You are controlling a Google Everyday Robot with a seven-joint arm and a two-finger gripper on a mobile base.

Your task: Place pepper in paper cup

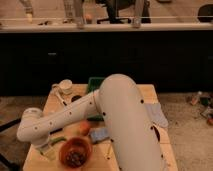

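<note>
Arm: The big white arm (122, 125) is reaching in from the near right side. It is crossing the wooden table (146, 92) and bending at its elbow out by the left edge.
Gripper: The gripper (46, 146) is hanging low over the near left corner of the table. It is sitting under the bent elbow and just left of the orange bowl (63, 152).
Grip: I am looking right at it, but I cannot tell if the gripper is let go or squeezing on something.
Pepper: The little green pepper (58, 140) is lying flat on the table, just to the right of the gripper. It is lying between the gripper and the rim of the orange bowl. I cannot tell if the gripper is touching it.
Paper cup: The paper cup (65, 86) is standing up at the far left part of the table. It is sitting well apart from the pepper and the gripper, and the arm is crossing the table between them.
Orange bowl: It is sitting at the near edge and holding some dark bits.
Orange fruit: The round orange fruit (84, 129) is sitting just behind the bowl, close under the arm.
Yellow thing: The pale yellow thing (50, 154) near the edge is the gripper's own fingers.
Green box: A green box (95, 82) is sitting at the far side, to the right of the paper cup.
Blue cloth: A light blue cloth (159, 116) is lying on the right side of the table.
</note>
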